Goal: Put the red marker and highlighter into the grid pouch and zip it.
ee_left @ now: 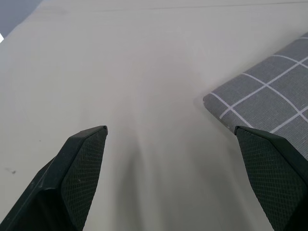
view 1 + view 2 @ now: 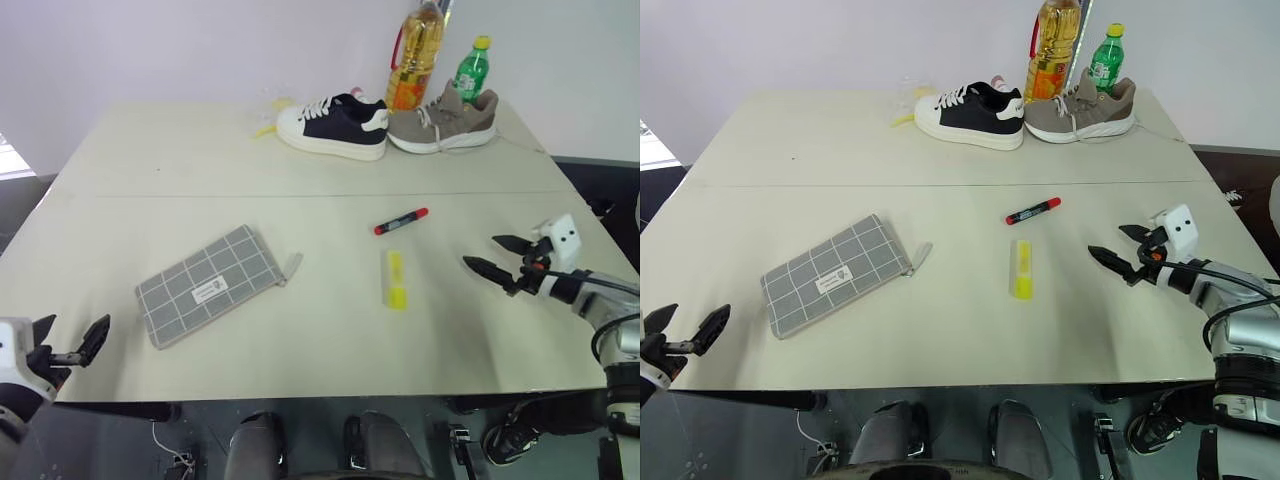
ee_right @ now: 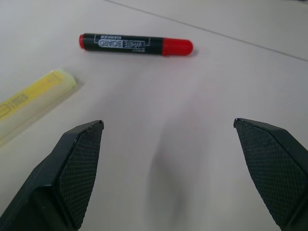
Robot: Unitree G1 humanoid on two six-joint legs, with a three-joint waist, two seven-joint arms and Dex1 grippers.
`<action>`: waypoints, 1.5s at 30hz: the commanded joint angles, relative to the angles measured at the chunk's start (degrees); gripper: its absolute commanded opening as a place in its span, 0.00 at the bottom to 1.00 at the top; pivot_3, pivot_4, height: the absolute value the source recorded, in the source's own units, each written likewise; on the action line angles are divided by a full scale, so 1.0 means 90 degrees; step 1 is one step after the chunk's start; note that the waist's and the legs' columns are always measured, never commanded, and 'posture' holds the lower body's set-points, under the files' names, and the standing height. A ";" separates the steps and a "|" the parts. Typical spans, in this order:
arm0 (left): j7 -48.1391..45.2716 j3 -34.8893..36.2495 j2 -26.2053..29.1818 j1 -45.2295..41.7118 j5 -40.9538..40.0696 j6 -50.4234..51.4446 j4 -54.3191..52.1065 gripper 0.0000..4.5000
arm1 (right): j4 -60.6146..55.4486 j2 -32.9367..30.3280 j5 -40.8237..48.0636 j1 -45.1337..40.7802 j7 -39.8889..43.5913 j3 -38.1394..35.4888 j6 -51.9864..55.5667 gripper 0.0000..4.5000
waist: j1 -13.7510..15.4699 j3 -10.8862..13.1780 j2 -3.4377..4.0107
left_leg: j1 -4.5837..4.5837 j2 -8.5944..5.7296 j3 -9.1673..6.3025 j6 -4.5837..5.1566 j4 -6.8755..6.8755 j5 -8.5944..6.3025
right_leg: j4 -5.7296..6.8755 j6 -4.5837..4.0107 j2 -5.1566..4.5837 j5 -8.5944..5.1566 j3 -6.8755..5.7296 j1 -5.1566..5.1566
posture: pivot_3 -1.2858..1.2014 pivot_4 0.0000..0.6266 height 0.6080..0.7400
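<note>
At the far edge of the worktop stand 2 shoes side by side: a white and navy sneaker on the left and a grey-brown sneaker on the right, the left one's heel touching the right one's toe or nearly so. Behind them rise a tall bottle of yellow oil with a red handle and a smaller green bottle with a yellow cap. A scrap of clear and yellow wrapping lies just left of the white sneaker. All of this sits well apart from the task's things, and nothing lies between them and either pincer.

The grid pouch lies flat at a slant in the near left part of the worktop, its zipper tab sticking out at its right end. The red marker lies right of centre, slanted, with the highlighter just nearer than it, pointing near to far; the 2 are near each other but not touching.

The left pincer hovers at the near left edge with its fingers spread wide and empty, the pouch's corner just ahead of it. The right pincer hangs over the right side, also wide and empty, aimed left towards the marker and highlighter.

The worktop is a pale beige surface with a seam running left to right across its middle. A plain white wall stands behind it.
</note>
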 commanded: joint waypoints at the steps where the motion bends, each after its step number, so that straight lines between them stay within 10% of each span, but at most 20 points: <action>1: 0.0034 0.0165 0.0016 -0.0002 0.0048 -0.0210 -0.0119 0.99 | -0.0051 -0.0038 0.0022 -0.0122 -0.0014 -0.0101 -0.0108 1.00 | 0.0001 0.0000 0.0000 | 0.0000 0.0000 0.0000 0.0000 0.0000 0.0000 | 0.0000 0.0000 0.0000 0.0000 0.0000 0.0000 | 0.52 0.24 0.74; 12: 0.0137 -0.0014 -0.0084 -0.0168 0.0200 -0.0524 -0.0193 0.99 | -0.1604 0.0566 0.0590 -0.0464 -0.0224 0.0393 0.1092 1.00 | -0.0038 -0.0001 0.0002 | 0.0000 0.0003 0.0000 0.0000 -0.0002 0.0000 | 0.0001 0.0016 0.0005 0.0011 0.0000 0.0001 | 0.52 0.24 0.74; 21: -0.0021 -0.0610 -0.0213 -0.0086 0.1039 -0.1523 -0.0040 1.00 | -0.3138 0.2585 0.0066 -0.1511 -0.1446 0.2589 0.2048 0.01 | -0.0015 -0.0006 -0.0003 | -0.0002 0.0012 -0.0002 0.0000 -0.0001 0.0000 | 0.0001 0.0006 0.0015 0.0015 0.0000 -0.0009 | 0.52 0.24 0.74; 32: -0.0422 -0.0700 0.0277 0.0315 0.2028 -0.2662 0.0366 1.00 | -0.1606 0.4551 -0.1458 -0.2300 -0.2843 0.4473 0.2311 0.01 | -0.0051 -0.0015 -0.0018 | -0.0012 0.0008 0.0004 0.0001 0.0005 -0.0001 | 0.0010 -0.0004 0.0013 0.0013 -0.0003 -0.0017 | 0.52 0.24 0.74; 45: -0.0727 -0.1042 0.1252 0.0755 0.3623 -0.4718 0.1299 1.00 | -0.0310 0.5160 -0.2048 -0.2581 -0.3067 0.4602 0.2635 0.01 | -0.0048 -0.0015 -0.0018 | -0.0011 0.0010 0.0008 -0.0015 0.0002 -0.0011 | 0.0022 -0.0014 0.0009 0.0007 -0.0003 -0.0029 | 0.52 0.24 0.74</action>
